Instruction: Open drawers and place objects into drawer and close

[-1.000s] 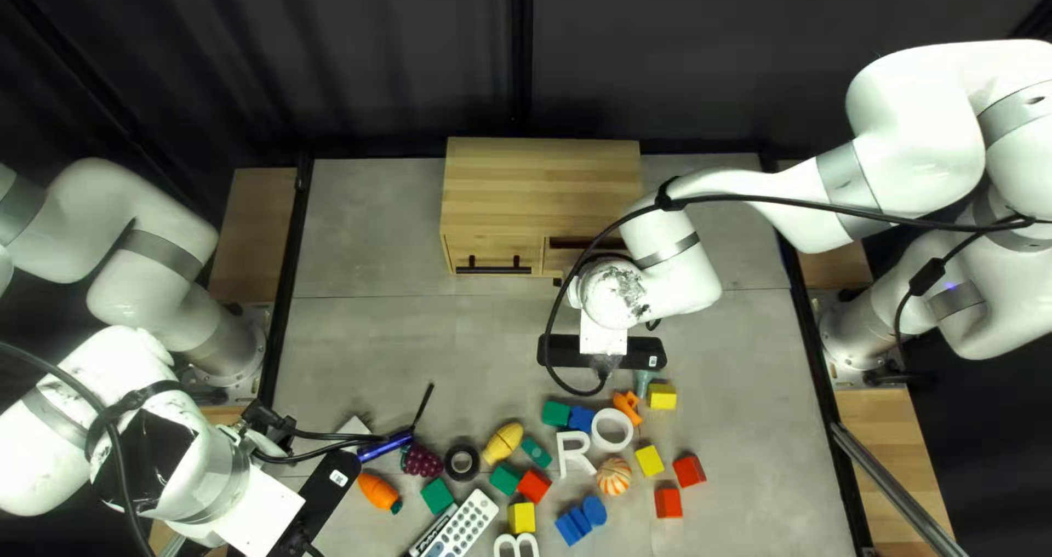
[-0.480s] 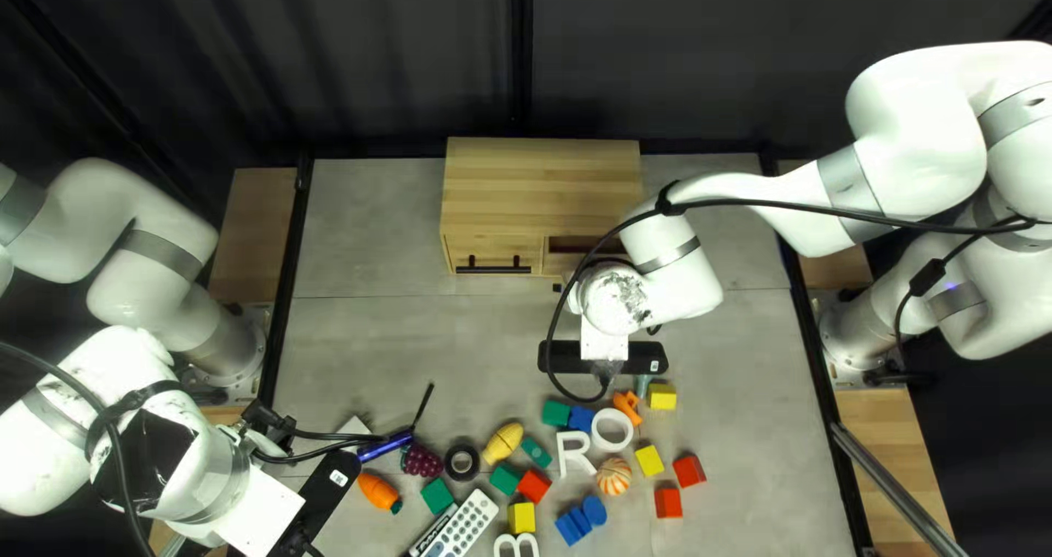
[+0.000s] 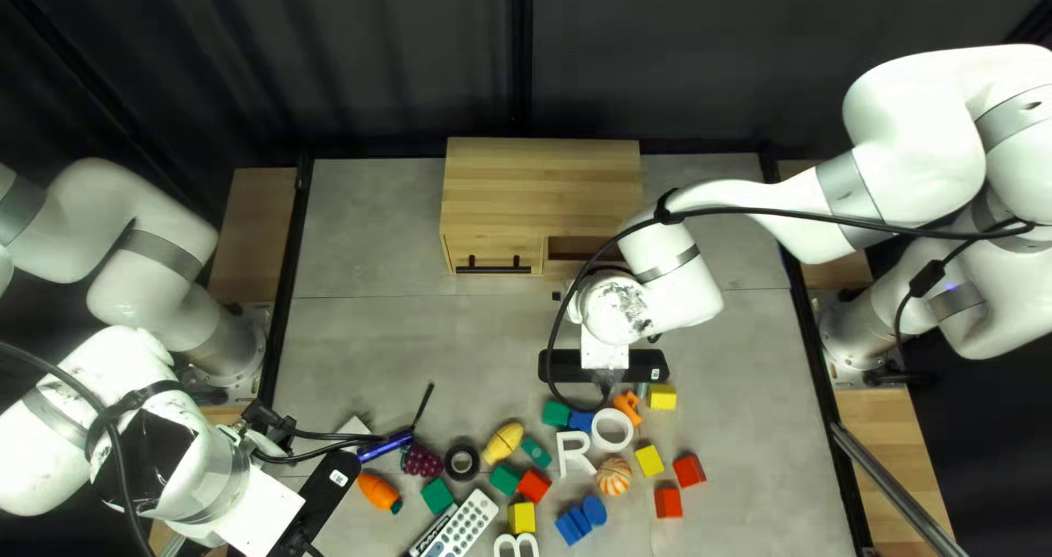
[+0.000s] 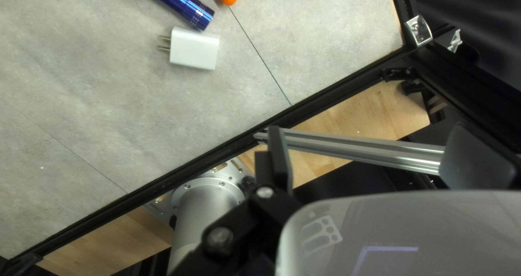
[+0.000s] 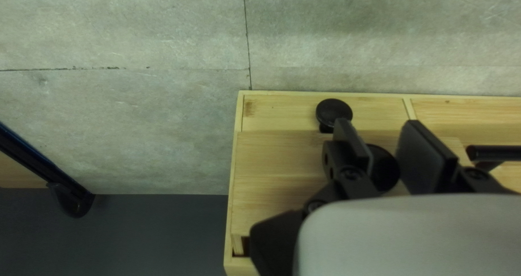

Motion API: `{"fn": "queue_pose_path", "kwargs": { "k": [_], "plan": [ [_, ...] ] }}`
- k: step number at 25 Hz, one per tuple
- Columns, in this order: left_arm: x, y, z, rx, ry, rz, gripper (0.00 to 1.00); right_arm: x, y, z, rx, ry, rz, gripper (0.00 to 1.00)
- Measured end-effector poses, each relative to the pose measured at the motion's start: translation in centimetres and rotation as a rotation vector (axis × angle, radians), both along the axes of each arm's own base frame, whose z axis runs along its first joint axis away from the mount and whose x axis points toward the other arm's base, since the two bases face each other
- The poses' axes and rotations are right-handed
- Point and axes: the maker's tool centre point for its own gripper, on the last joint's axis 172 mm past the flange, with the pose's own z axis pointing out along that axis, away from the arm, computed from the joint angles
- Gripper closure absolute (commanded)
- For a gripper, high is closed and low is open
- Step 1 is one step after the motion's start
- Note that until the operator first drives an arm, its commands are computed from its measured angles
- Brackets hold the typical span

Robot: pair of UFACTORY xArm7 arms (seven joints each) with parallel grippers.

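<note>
I am at the step of pulling out the right drawer of the wooden chest; it stands a little out. My right gripper is clamped, it seems, on the black handle. Next I must draw it straight away from the chest, toward the toys. My left gripper waits far left of the chest, fingers spread and empty, at the grey table edge. A dark curtain hangs behind the chest.

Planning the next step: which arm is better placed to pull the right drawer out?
Right. The right gripper is shut on the drawer's black knob. The left gripper hangs open over the table's near left corner, far from the cabinet.
</note>
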Motion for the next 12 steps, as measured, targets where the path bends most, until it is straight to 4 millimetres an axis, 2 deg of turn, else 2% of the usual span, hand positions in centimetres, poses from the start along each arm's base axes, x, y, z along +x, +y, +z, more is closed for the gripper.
{"fn": "queue_pose_path", "kwargs": {
  "k": [12],
  "plan": [
    [0.0, 0.0, 0.0, 0.0, 0.0, 0.0, 0.0, 0.1, 1.4, 0.4, 0.002, -0.003, 0.017, 0.9]
  ]
}}
